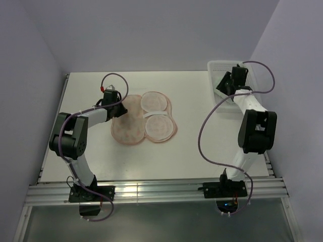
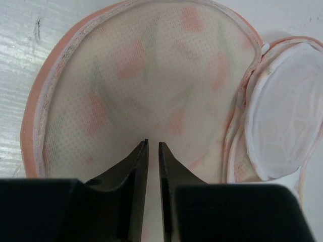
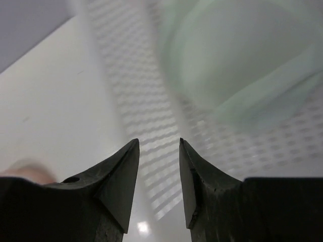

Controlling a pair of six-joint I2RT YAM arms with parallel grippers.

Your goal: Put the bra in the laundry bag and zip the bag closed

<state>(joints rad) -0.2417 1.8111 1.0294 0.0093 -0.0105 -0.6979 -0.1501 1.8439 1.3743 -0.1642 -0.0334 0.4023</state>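
The laundry bag (image 1: 144,120) lies open and flat on the table. Its cream-pink printed half (image 2: 146,85) is on the left and its white mesh cups (image 2: 285,121) are on the right. My left gripper (image 2: 153,143) hangs over the left half (image 1: 117,105), its jaws a narrow slit apart with only fabric showing behind the gap. The pale mint-green bra (image 3: 242,60) lies blurred inside the white basket. My right gripper (image 3: 159,141) is open over the basket's wall (image 1: 228,83), with nothing between its fingers.
The white perforated basket (image 1: 216,65) stands at the back right corner of the table, and its wall (image 3: 136,101) runs just ahead of the right fingers. Purple walls close in the table on the left, back and right.
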